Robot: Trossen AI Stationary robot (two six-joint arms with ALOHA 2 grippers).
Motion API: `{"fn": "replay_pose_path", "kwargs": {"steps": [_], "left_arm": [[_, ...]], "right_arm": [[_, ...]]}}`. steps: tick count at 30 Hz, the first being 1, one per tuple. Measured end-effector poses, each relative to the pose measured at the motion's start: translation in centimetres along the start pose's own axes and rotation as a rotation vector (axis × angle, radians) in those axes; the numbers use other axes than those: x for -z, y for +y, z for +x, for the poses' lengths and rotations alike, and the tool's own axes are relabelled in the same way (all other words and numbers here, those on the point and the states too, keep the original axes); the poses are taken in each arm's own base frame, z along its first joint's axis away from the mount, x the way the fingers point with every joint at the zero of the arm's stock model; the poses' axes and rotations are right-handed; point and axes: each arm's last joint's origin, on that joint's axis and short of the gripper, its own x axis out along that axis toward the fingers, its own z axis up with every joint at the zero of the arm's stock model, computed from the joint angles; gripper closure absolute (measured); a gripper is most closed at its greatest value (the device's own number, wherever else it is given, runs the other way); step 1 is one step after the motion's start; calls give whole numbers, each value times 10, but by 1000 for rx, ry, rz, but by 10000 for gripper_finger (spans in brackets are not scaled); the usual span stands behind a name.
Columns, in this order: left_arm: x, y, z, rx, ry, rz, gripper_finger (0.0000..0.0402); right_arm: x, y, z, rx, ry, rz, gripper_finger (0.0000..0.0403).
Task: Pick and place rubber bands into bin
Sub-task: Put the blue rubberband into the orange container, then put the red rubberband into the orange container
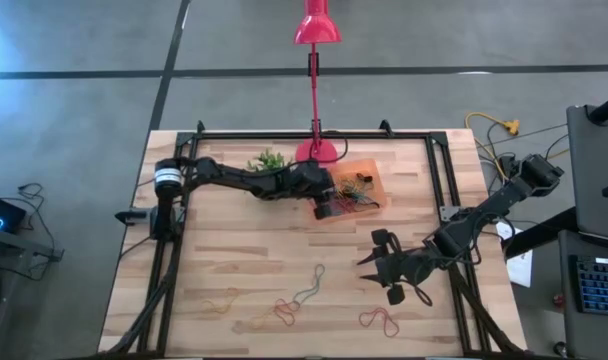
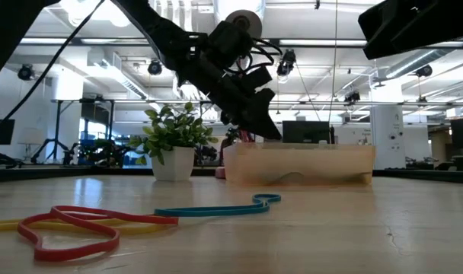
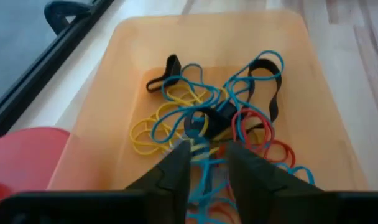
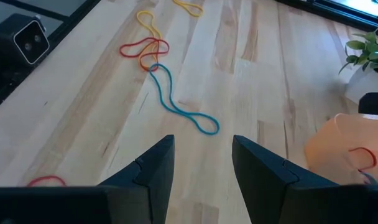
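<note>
left tool point(image 3: 207, 165) parted over rubber bands point(image 3: 214, 124) in bin point(image 3: 102, 106).

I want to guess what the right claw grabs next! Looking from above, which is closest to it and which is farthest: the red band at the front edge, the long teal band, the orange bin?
From the right gripper:
1. Red band, just in front of it, nearest the table's front edge.
2. Teal band, off toward the left arm's side.
3. Orange bin, farthest, at the back beside the lamp base.
</note>
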Motion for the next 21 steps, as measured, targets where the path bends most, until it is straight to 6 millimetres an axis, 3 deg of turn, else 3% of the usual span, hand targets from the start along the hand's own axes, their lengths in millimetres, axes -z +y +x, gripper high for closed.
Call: {"fn": "replay_pose_path", "kwargs": {"steps": [8,13,21], "left_arm": [[-7,-10,-9,97,42,11,268],[-5,-25,-33,196,185,13,268],[-1,-58,-89,283,405,79,268]], "right_arm": [[8,0,2,2,20,49,255],[23,1,4,-47,75,169,255],[40,14,2,-235,199,402,255]]}}
